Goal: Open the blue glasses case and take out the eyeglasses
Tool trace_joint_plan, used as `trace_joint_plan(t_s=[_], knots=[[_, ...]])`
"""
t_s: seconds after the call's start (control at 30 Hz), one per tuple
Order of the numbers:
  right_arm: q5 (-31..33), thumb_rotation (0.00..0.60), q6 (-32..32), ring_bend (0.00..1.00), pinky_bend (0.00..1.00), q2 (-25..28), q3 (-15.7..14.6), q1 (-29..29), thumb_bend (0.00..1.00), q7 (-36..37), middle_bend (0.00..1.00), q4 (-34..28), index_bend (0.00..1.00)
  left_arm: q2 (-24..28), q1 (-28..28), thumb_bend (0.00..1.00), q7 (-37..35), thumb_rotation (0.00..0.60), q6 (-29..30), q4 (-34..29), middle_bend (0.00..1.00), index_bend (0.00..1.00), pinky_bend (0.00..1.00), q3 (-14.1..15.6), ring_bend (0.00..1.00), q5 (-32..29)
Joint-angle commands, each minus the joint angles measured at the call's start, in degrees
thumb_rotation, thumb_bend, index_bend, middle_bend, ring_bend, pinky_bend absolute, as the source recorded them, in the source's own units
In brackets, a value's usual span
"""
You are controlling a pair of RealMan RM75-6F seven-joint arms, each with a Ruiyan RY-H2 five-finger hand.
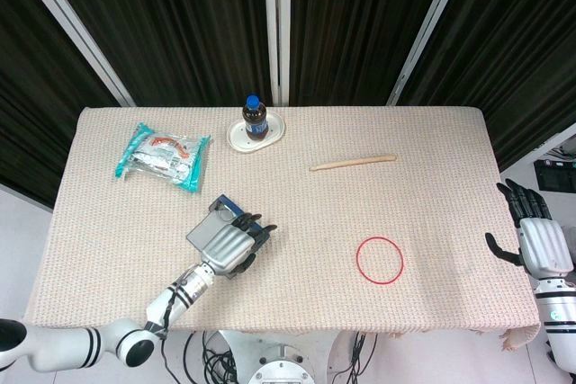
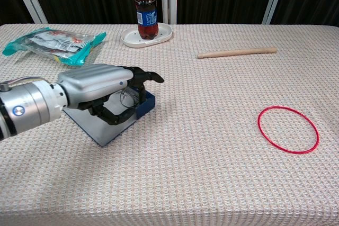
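The blue glasses case [image 2: 100, 129] lies open on the table's near left, grey lid flat and blue tray [image 2: 148, 104] on its right. Seen from the head view, the case [image 1: 214, 213] shows only partly, at the top of my left hand [image 1: 230, 245]. That left hand [image 2: 103, 84] covers the tray, fingers curled over it and thumb beneath. The eyeglasses [image 2: 127, 97] show between fingers and thumb and lie in the tray. My right hand [image 1: 540, 238] hangs off the table's right edge, fingers apart, holding nothing.
A cola bottle [image 2: 145, 10] stands on a white plate [image 2: 165, 35] at the back. A snack packet [image 2: 53, 41] lies at the back left, a wooden stick [image 2: 237, 53] right of centre, and a red ring [image 2: 259, 125] on the near right.
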Motion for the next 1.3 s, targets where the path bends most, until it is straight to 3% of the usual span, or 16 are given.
trace_joint_plan(t_s=[0.03, 0.4, 0.67, 0.87, 1.03, 1.3], knots=[[0.2, 0.6, 0.1, 0.0, 0.0, 0.0, 0.1, -0.1, 0.3, 0.5, 0.0, 0.3, 0.0, -2.5, -1.9, 0.53, 0.2, 0.6, -2.0, 3.1, 0.33, 0.08, 0.09, -1.9, 0.01, -1.7], [0.5, 0.6, -0.6, 0.0, 0.0, 0.0, 0.3, 0.2, 0.3, 2.1, 0.0, 1.3, 0.0, -4.7, -5.2, 0.54, -1.1, 0.6, -3.6, 11.1, 0.31, 0.08, 0.09, -6.5, 0.01, -5.8], [0.6, 0.6, -0.7, 0.0, 0.0, -0.2, 0.3, 0.3, 0.3, 1.1, 0.0, 1.1, 0.0, -1.5, -4.3, 0.54, -2.1, 0.6, -2.5, 7.2, 0.31, 0.08, 0.1, -5.9, 0.02, -5.9], [0.5, 0.6, -0.5, 0.0, 0.0, -0.3, 0.2, 0.2, 0.3, 0.4, 0.0, 0.7, 0.0, 0.4, -1.9, 0.51, 0.4, 0.6, 3.5, 1.8, 0.32, 0.18, 0.22, -6.0, 0.13, -6.5], [0.3, 0.6, -0.2, 0.0, 0.0, -0.2, 0.1, 0.1, 0.3, 0.1, 0.0, 0.4, 0.0, -1.6, -1.2, 0.43, 3.4, 0.6, 8.6, 4.3, 0.3, 0.2, 0.22, -8.0, 0.13, -8.0], [0.8, 0.6, -0.8, 0.0, 0.0, -0.1, 0.2, 0.3, 0.3, 0.6, 0.0, 0.5, 0.0, -3.9, -3.0, 0.42, 9.8, 0.6, 3.1, 9.0, 0.14, 0.24, 0.21, -10.0, 0.07, -20.9]])
